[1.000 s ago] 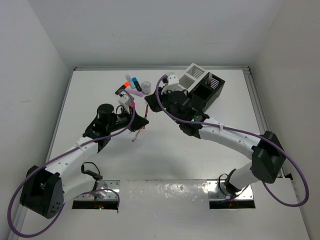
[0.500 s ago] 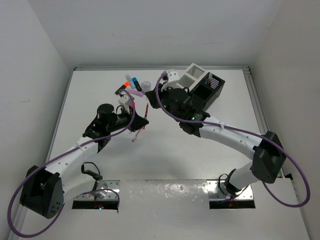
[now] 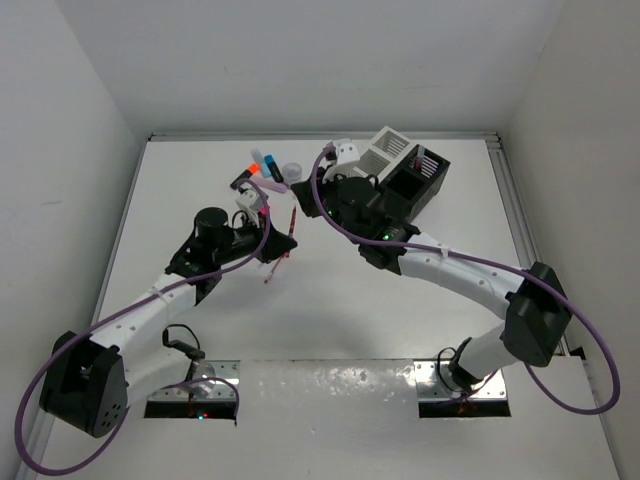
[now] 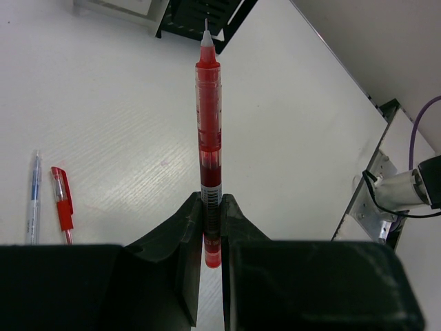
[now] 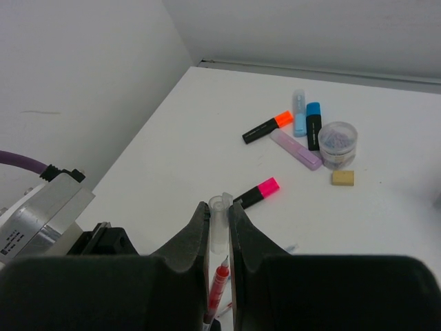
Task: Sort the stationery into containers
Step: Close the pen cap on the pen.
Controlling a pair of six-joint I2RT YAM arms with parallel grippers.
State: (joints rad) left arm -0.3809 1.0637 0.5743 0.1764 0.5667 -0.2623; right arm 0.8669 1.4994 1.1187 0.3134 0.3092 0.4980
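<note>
Looks like a robotics lab test cell. Boxed in by plain white walls (image 3: 320, 60) around a bare white table (image 3: 200, 180). Fitted with two robot arms (image 3: 460, 268) bolted to metal plates (image 3: 330, 385) at the near edge, trailing purple cables (image 4: 415, 127). Set out for a trial with loose highlighters (image 5: 296, 150), pens and a small tub left of centre and two desk boxes (image 3: 415, 185) far right.

Red pen (image 4: 209, 138) — glossy, translucent plastic; clear pen (image 5: 218, 221) likewise. Table (image 4: 103, 117) matt white, faintly grained — the fingers (image 4: 176, 234) matt black plastic.
</note>
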